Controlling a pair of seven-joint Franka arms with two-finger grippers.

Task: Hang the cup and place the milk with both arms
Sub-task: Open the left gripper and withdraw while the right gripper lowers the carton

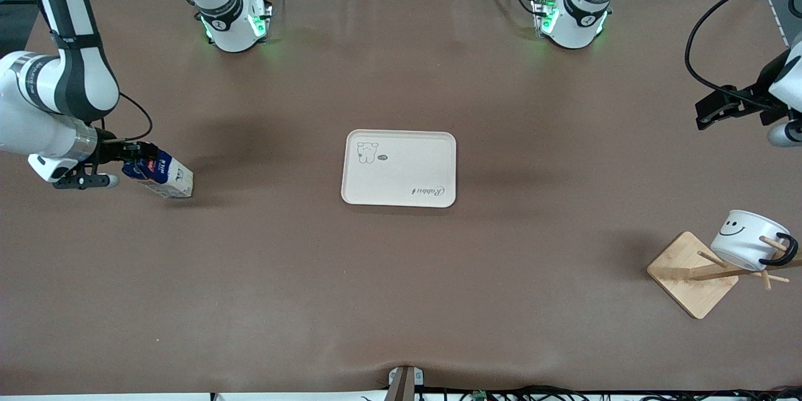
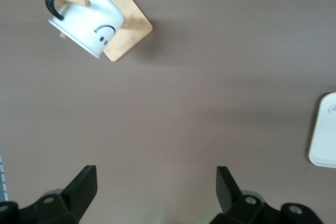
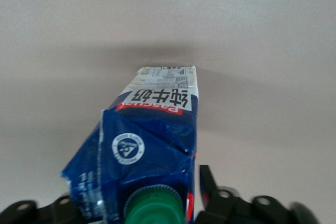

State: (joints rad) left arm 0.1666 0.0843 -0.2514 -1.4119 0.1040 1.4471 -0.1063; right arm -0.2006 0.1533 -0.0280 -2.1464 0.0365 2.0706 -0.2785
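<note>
The milk carton [image 1: 160, 177] is tilted in my right gripper [image 1: 135, 156], near the right arm's end of the table. Its pale lower end points down at the table, and I cannot tell whether it touches. In the right wrist view the fingers are opening around the carton's [image 3: 152, 145] dark-blue top by the green cap [image 3: 155, 211]. The white smiley cup [image 1: 745, 239] hangs by its black handle on a peg of the wooden rack [image 1: 692, 274] at the left arm's end. My left gripper [image 1: 711, 114] is open and empty in the air. The left wrist view shows the cup [image 2: 86, 24] away from the open gripper [image 2: 157, 187].
A white tray [image 1: 400, 168] with a small cartoon print lies flat in the middle of the table; its edge shows in the left wrist view [image 2: 325, 140]. The brown tabletop [image 1: 401, 294] spreads between tray, rack and carton.
</note>
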